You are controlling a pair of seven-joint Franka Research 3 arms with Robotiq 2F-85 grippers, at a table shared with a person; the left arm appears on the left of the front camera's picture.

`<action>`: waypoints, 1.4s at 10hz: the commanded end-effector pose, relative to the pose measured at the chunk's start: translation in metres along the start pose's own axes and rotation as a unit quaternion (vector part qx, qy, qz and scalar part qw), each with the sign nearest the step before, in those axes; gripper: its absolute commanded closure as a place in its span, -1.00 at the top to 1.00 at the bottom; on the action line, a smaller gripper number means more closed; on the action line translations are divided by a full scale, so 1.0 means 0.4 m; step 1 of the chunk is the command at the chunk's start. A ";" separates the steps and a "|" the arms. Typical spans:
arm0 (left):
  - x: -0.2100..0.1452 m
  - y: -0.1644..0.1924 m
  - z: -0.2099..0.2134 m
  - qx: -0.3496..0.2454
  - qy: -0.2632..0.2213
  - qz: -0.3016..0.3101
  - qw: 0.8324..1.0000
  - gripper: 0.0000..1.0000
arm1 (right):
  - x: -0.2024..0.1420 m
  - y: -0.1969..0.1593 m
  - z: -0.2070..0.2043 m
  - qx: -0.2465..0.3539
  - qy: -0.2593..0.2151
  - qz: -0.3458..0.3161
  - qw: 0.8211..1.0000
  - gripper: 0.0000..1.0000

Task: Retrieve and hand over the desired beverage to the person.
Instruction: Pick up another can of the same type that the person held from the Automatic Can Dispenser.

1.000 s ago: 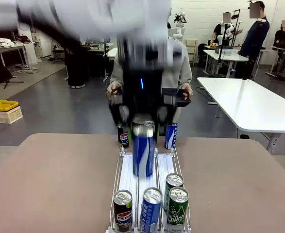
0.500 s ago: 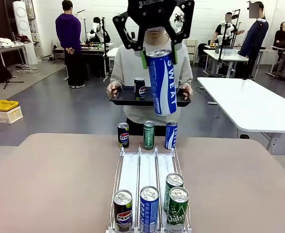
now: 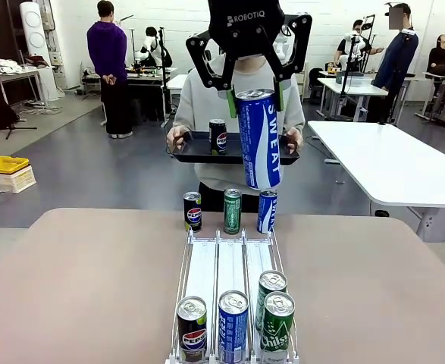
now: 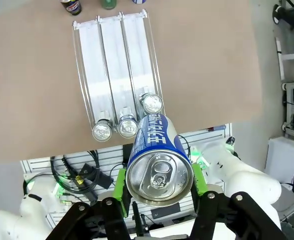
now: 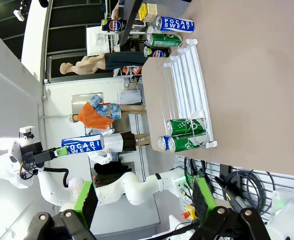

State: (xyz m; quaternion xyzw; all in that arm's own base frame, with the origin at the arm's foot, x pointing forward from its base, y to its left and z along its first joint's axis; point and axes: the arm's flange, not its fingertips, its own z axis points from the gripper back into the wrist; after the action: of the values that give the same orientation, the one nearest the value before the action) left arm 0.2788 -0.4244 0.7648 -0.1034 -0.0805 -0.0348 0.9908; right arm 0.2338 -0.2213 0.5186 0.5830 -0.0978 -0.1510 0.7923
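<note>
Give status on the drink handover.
Done: the blue can is off the rack, clamped in the left hand, high over the table. In hand: it hangs in front of the person's tray, which holds a Pepsi can. Left: probably set it on the tray and release. The right hand is open, empty.

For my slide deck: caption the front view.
Left gripper holds a tall blue Sweat-labelled can aloft before the person holding a black tray.
</note>
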 end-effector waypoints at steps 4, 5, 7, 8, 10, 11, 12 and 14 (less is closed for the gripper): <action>-0.004 0.007 0.019 -0.003 -0.011 -0.006 1.000 -0.15 | 0.001 0.001 -0.002 0.012 0.000 0.007 1.000 1.00; -0.004 0.007 0.019 -0.003 -0.011 -0.006 1.000 -0.15 | 0.001 0.001 -0.002 0.012 0.000 0.007 1.000 1.00; 0.105 -0.006 -0.004 0.019 0.014 -0.014 1.000 0.15 | 0.001 0.001 -0.002 0.012 0.000 0.007 1.000 1.00; 0.246 -0.027 -0.022 0.062 0.027 -0.034 0.997 0.15 | 0.001 0.001 -0.002 0.012 0.000 0.007 1.000 1.00; 0.497 -0.087 -0.058 0.103 0.053 -0.024 0.993 0.15 | 0.001 0.001 -0.002 0.012 0.000 0.007 1.000 1.00; 0.568 -0.100 -0.052 0.078 0.079 -0.011 0.994 0.15 | 0.001 0.001 -0.002 0.012 0.000 0.007 1.000 1.00; 0.608 -0.103 -0.041 0.065 0.084 0.003 0.994 0.15 | 0.001 0.001 -0.002 0.012 0.000 0.007 1.000 1.00; 0.641 -0.087 -0.027 0.046 0.101 0.026 0.994 0.15 | 0.001 0.001 -0.002 0.012 0.000 0.007 1.000 1.00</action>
State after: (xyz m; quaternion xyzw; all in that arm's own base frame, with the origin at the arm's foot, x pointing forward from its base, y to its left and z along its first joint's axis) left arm 0.4674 -0.4188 0.7109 -0.0461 0.0082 -0.0249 0.9986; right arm 0.2337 -0.2213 0.5186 0.5830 -0.0979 -0.1510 0.7923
